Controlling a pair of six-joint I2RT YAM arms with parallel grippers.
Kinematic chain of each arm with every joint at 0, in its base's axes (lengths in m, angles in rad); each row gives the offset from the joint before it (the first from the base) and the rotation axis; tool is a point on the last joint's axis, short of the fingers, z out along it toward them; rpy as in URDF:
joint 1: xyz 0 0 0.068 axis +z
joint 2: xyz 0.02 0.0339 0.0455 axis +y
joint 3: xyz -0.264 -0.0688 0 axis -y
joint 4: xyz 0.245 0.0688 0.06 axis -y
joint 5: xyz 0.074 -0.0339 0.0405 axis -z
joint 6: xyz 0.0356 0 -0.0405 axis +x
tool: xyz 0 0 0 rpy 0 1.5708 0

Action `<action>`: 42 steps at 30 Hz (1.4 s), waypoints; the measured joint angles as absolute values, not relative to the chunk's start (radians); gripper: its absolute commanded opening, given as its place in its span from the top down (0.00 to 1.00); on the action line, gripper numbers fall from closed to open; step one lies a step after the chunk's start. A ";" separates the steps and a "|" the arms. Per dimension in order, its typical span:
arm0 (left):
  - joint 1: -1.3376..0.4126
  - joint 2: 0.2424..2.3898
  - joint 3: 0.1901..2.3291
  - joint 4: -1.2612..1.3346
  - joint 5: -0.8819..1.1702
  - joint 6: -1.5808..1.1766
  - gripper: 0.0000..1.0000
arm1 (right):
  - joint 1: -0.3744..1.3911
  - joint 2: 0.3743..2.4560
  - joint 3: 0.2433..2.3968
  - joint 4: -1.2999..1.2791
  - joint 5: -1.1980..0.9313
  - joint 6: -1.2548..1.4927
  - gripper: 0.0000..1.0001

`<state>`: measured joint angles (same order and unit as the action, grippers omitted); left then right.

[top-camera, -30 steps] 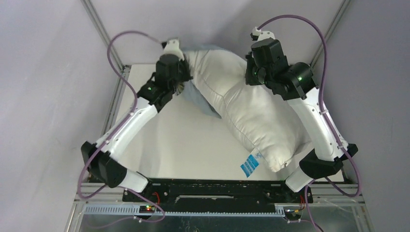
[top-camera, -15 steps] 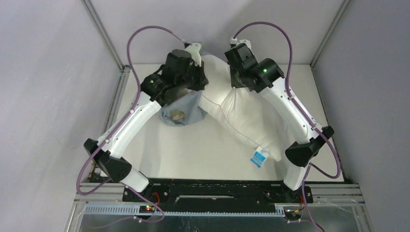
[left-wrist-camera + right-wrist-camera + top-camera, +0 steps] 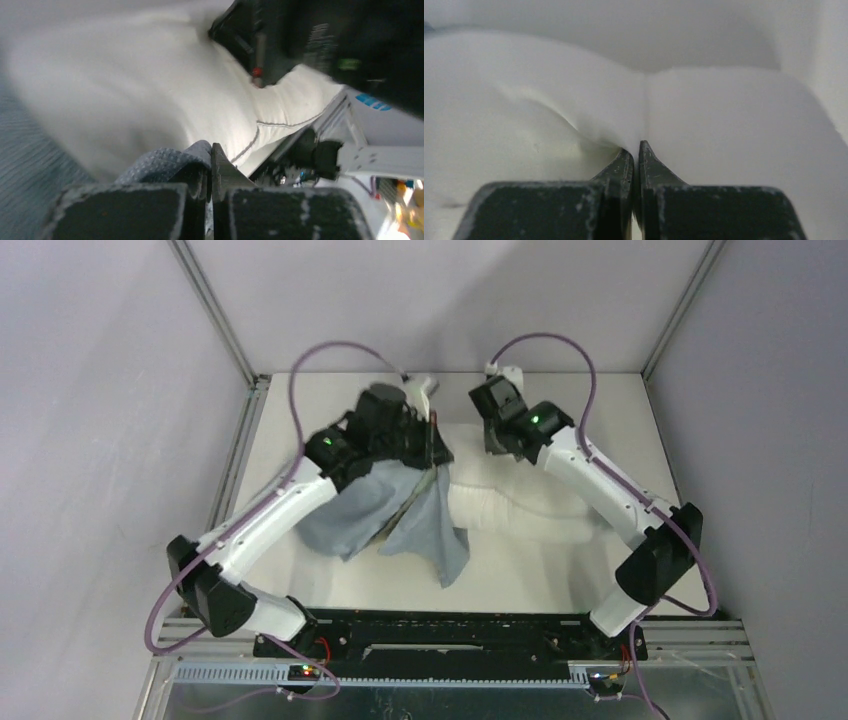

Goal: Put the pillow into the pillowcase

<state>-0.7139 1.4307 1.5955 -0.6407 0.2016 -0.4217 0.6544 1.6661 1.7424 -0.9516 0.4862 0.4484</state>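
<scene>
The off-white pillow (image 3: 520,508) is held up over the middle right of the table, partly under the right arm. It fills the right wrist view (image 3: 574,100) and shows in the left wrist view (image 3: 150,85). The blue-grey pillowcase (image 3: 400,515) hangs and spreads left of the pillow, its paler inner side showing at a fold. My left gripper (image 3: 432,440) is shut on a fold of the pillowcase (image 3: 165,162) beside the pillow's left end. My right gripper (image 3: 492,440) is shut on a pinch of the pillow, close to the left gripper.
The white table (image 3: 320,405) has metal frame posts at its back corners and grey walls around it. A black rail (image 3: 450,635) runs along the near edge between the arm bases. Purple cables loop above both arms.
Both arms have come down and toward the near side. The pillow has dropped from a raised diagonal to being held lower and more level, still off the table. The pillowcase has unfurled and now spreads downward to the left of it.
</scene>
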 measured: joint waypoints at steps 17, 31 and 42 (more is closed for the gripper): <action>-0.713 1.046 1.096 -0.504 0.161 -0.576 0.21 | 0.850 1.268 1.373 -0.723 0.258 0.425 0.13; -0.652 1.076 1.232 -0.611 0.131 -0.540 0.23 | 0.681 1.598 1.430 -0.579 0.109 0.323 0.66; -0.575 1.118 1.378 -0.724 -0.046 -0.458 0.32 | 0.857 1.530 1.139 -0.333 0.158 0.437 0.88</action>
<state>-0.5755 1.1175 1.3781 -0.7242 -0.0456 -0.4583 0.8566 1.5299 1.1393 -0.3332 0.1577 0.4370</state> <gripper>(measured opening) 0.676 0.030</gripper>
